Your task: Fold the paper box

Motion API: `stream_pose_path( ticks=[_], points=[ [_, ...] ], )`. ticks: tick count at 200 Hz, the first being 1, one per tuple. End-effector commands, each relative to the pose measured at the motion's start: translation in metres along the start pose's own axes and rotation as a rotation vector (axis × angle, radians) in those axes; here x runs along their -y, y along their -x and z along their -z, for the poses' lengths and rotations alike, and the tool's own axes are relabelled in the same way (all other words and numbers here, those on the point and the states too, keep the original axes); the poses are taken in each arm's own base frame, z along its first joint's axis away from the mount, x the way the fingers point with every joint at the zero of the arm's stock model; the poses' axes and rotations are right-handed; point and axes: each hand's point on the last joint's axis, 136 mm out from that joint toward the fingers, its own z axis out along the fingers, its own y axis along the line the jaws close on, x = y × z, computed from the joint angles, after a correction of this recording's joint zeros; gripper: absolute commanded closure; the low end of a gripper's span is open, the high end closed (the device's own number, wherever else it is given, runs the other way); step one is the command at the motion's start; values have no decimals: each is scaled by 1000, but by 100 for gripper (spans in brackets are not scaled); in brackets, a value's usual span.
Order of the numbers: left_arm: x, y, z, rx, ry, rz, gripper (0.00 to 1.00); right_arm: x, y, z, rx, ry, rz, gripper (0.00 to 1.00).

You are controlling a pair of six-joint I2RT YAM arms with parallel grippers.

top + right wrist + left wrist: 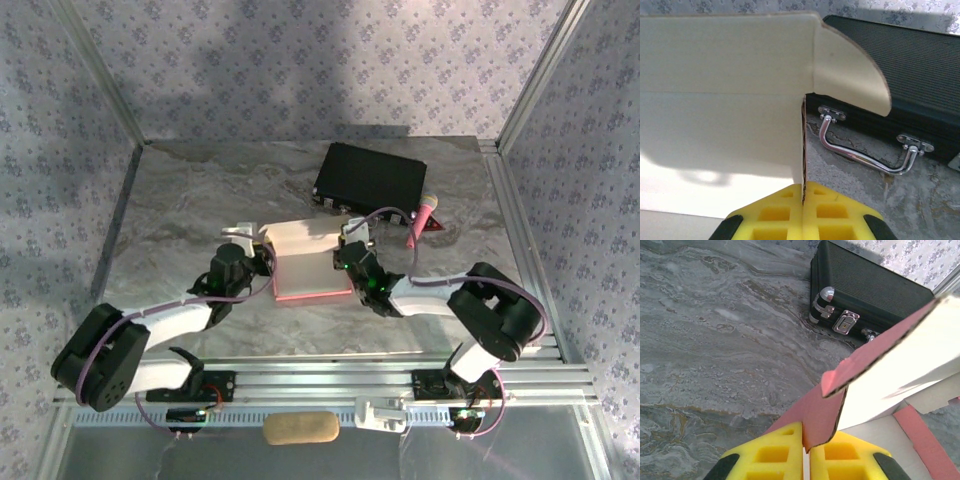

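Two grippers hold a half-made box

Two grippers work on the box (305,262) at once. We see it in the middle of the table (190,200), near the black case (370,178). The bottom lies flat on the table. The back wall stands up and shows us its pale inside.

Our left gripper (806,450) is pinched tight on the pink card at the left side of the box. Our right gripper (803,192) is pinched tight on the thin edge of the card at the right side, below a round flap (855,75). Both hold the box. Neither one is wide.

How far are we? We think about half way. Some card is up, so the folding has begun. But the box is not closed. The front looks flat from above. The left side leans and does not stand straight. The round flap sticks out loose. We guess the sides have to stand up next, then the flaps tuck in, then the top shuts. The card is thin, so a hard pull could bend it or tear it.
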Motion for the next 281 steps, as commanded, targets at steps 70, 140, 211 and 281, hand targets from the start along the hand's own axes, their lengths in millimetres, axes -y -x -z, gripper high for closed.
stream_pose_path(
  ticks=[70,140,211,281],
  points=[
    [16,-11,7,-21,-12,-95,91,4,19,29,-115,55,-106,63],
    [23,6,7,-42,3,-189,90,13,57,75,-200,181,-239,44],
    [30,11,4,-75,-7,-198,78,86,110,72,-240,85,-571,39],
    [45,37,28,-158,-13,-210,35,96,88,0,-591,63,-726,43]
  ],
)
